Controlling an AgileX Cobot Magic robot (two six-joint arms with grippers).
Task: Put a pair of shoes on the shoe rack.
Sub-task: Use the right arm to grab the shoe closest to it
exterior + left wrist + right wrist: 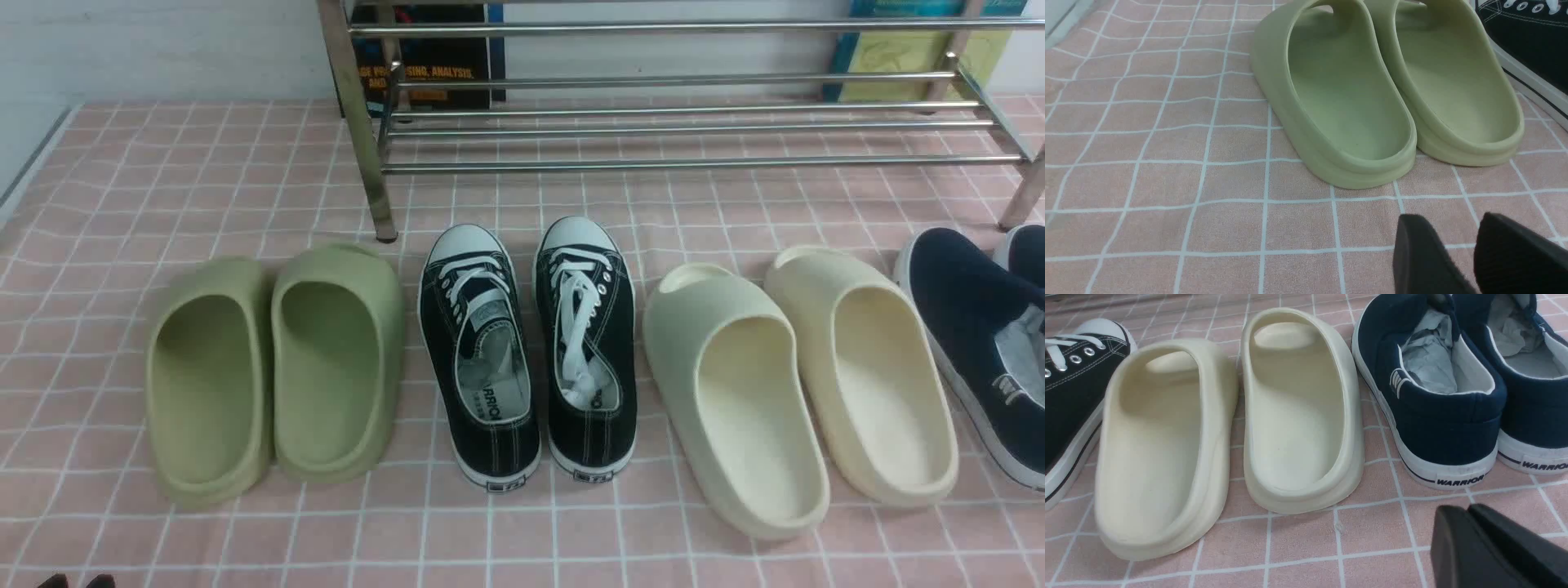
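**A:** How far along did the front view put it?

**B:** Barely begun, I'd judge. The shoe rack (686, 163) stood at the back of the tabletop (204, 163), and no shoe sat on the bars that showed. The navy slip-ons (971, 327) sat on the pink checked cloth at the far right, partly cut off by the edge, near the rack's right leg. To their left ran the cream slides (735, 392), the black lace-ups (482, 359) and the green slides (326, 359).

**A:** And the left wrist view?

**B:** The left claw (1449, 220) hung low over the cloth behind the green slides' heels. Its fingers were parted, with cloth visible between them, and it gripped nothing. The navy pair wasn't in that view.

**A:** The right wrist view?

**B:** The right claw (1468, 508) had its fingers pressed together and held nothing. It was near the heel of the nearer navy shoe but not touching it. Both navy shoes stood side by side on the cloth, stuffed with paper.

**A:** So what remained?

**B:** Everything, as I read it. Each navy shoe had yet to be grasped, lifted and set on the rack.
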